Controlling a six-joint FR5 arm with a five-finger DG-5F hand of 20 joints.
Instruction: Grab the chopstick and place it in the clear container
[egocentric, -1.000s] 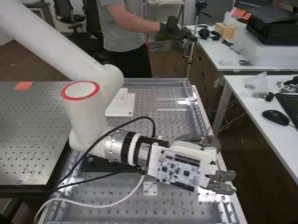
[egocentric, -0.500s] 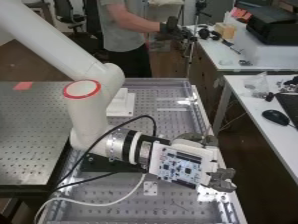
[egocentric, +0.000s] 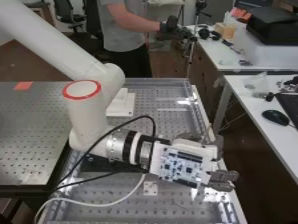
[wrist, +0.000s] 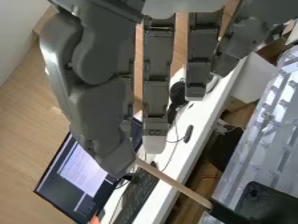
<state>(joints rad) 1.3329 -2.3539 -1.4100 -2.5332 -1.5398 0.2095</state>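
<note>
At the bench's right edge, in the high view, the hand (egocentric: 223, 180) is at the arm's end, its palm side hidden by a circuit board. In the wrist view the hand (wrist: 100, 105) has its thumb bent toward the fingers, pinching one end of the wooden chopstick (wrist: 174, 184) near the thumb's tip. From there the chopstick slants away to a dark part at its far end. A clear, ridged surface (wrist: 259, 142) lies beyond in the wrist view; whether it belongs to the clear container, I cannot tell.
A perforated bench (egocentric: 143, 200) with a raised rim lies under the arm. Cables loop over it, and a white block (egocentric: 121, 105) stands behind the arm. White side tables (egocentric: 243, 107) with a mouse (egocentric: 275, 117) and printer (egocentric: 269, 25) are at the right.
In the high view the hand has shifted slightly to the right, and its fingers have changed pose a little. The arm's upper part looks nearly still.
</note>
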